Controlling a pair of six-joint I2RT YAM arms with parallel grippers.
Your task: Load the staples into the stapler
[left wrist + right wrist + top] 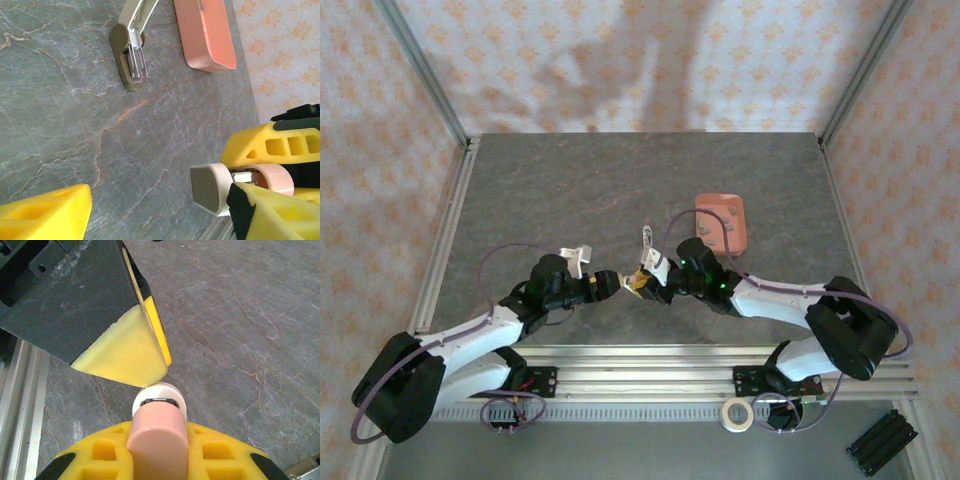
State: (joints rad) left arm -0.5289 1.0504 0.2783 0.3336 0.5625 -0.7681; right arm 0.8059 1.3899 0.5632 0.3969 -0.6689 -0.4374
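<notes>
The right gripper [157,432] is clamped on the stapler [235,180], its yellow fingers pressing the pink body on both sides while the cream-capped end with its metal slot sticks out past the tips. The left gripper [614,285] meets it head-on with its jaws apart; in the left wrist view the stapler's end sits inside that gap, against one finger, and the other finger is well apart from it. In the top view the stapler is near the table's near-centre. Its long axis runs roughly 3 to 9 o'clock, and the free end points to 9 o'clock, at the left gripper. Just beyond the grippers, at 12 o'clock, a hinged tool [131,57] with an olive base and a bare metal channel rests open on the table [570,190]. A pink tray [722,222] lies at 1 o'clock. The table is dark grey with stone-like veins and is edged with aluminium rails. The walls around it are cream with an orange pattern.
</notes>
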